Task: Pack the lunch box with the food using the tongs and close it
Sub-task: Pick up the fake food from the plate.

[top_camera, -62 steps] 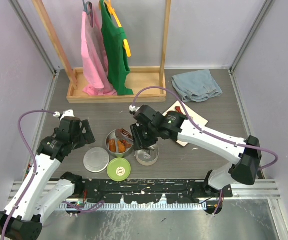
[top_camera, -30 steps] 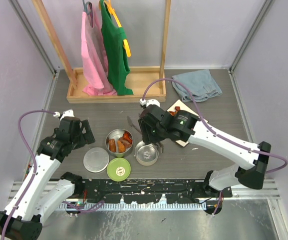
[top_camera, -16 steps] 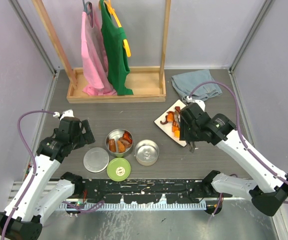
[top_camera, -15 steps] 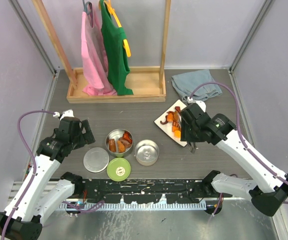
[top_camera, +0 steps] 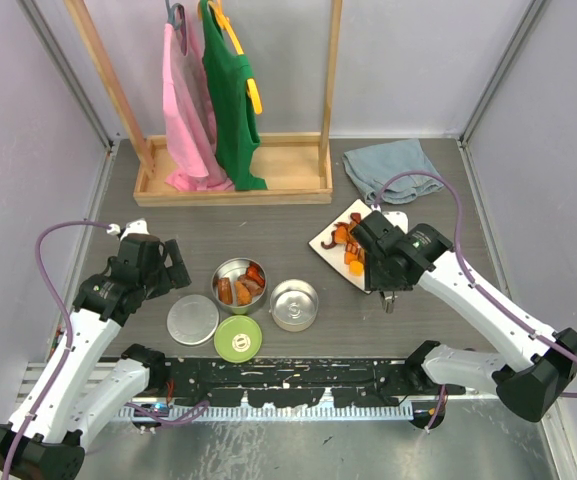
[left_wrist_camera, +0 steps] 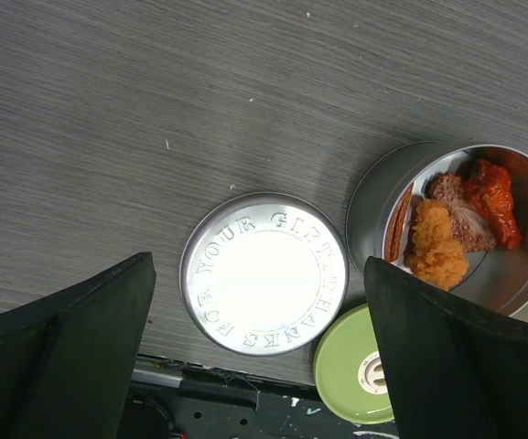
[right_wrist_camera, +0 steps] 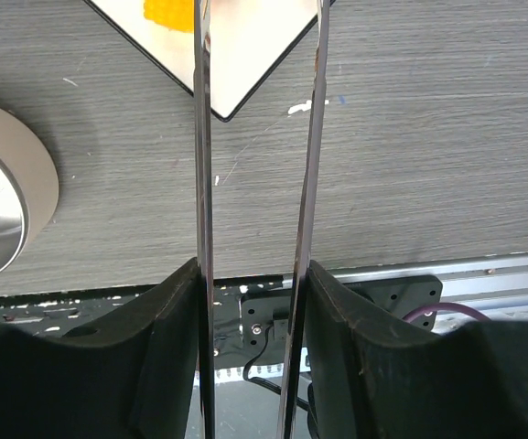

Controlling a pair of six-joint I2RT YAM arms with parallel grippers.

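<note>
From above, the left gripper point(top_camera: 168, 262) hangs over the table point(top_camera: 268, 225) to the left of the tins, jaws spread wide and holding nothing. The open tin point(top_camera: 220, 278) carries several pieces of food point(top_camera: 240, 288) – orange, red and brown. The second tin point(top_camera: 294, 305) stands just beside it on the right (touching or not, I cannot tell). The steel lid point(top_camera: 192, 320) lies flat near the front edge. The green lid point(top_camera: 238, 338) lies just right of it, in front of the open tin. The right gripper point(top_camera: 376, 265) is over the near-right side of the white plate point(top_camera: 321, 240), where more chunks point(top_camera: 345, 243) lie.

In the left wrist view, the two dark fingers point(left_wrist_camera: 71, 366) stand far apart at the lower corners, with nothing between them. The steel lid lies on the table below the gap, with raised lettering round its face. The green lid peeks in just beside it, and the open tin at the right shows an orange crumbed piece, a brown one and a red one.

In the right wrist view, the fingers point(right_wrist_camera: 154, 366) press the tongs point(right_wrist_camera: 201, 183) from outside, one thin arm against each – a firm hold. The arms run up almost parallel with a gap between them, and their tips are out of frame. Below them lie a corner of the plate with an orange chunk, and at the left edge the second tin's rim.
</note>
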